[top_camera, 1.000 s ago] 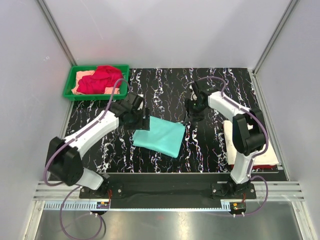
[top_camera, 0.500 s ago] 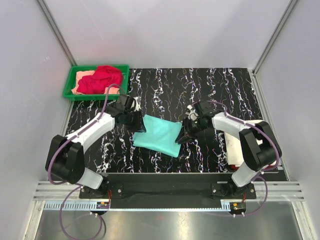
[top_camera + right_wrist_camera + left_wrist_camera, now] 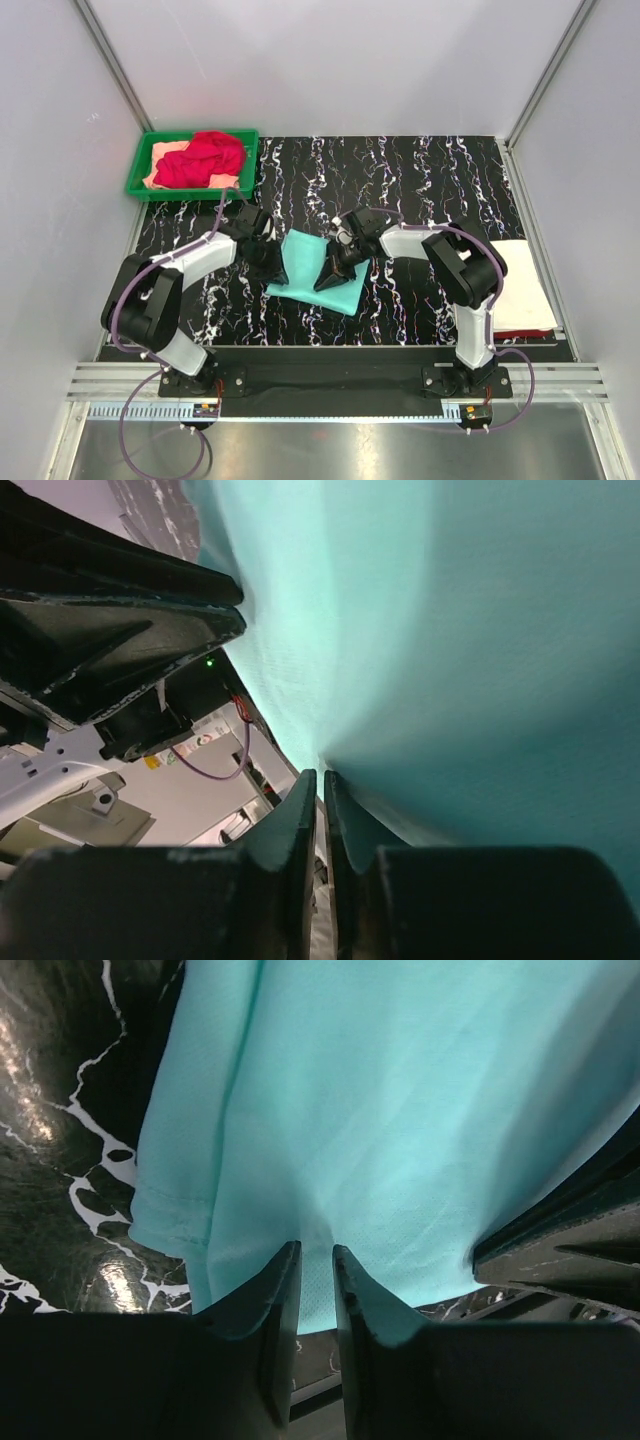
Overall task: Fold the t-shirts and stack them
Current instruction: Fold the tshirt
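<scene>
The mint-teal t-shirt (image 3: 300, 255) lies folded at the middle of the black marbled table. My left gripper (image 3: 272, 268) is at its left edge. In the left wrist view its fingers (image 3: 275, 1290) are shut on the teal cloth (image 3: 400, 1110) near a hemmed corner. My right gripper (image 3: 328, 277) is over the shirt's near right part. Seen from the right wrist, its jaws are pressed together on a raised fold of the teal cloth (image 3: 480, 630). A red t-shirt (image 3: 205, 155) lies on a peach one (image 3: 158, 180) in the tray. A cream-white t-shirt (image 3: 520, 280) lies folded at the right.
The green tray (image 3: 135, 185) stands at the back left corner. The folded cream-white shirt rests on a red layer (image 3: 500, 333) near the right edge. Grey walls enclose the table on three sides. Both arm bases sit at the near edge.
Both grippers came in onto the mint-teal shirt and closed on it. The right arm swung left from beyond the shirt's right edge to over it; the left slid down to its left edge.
</scene>
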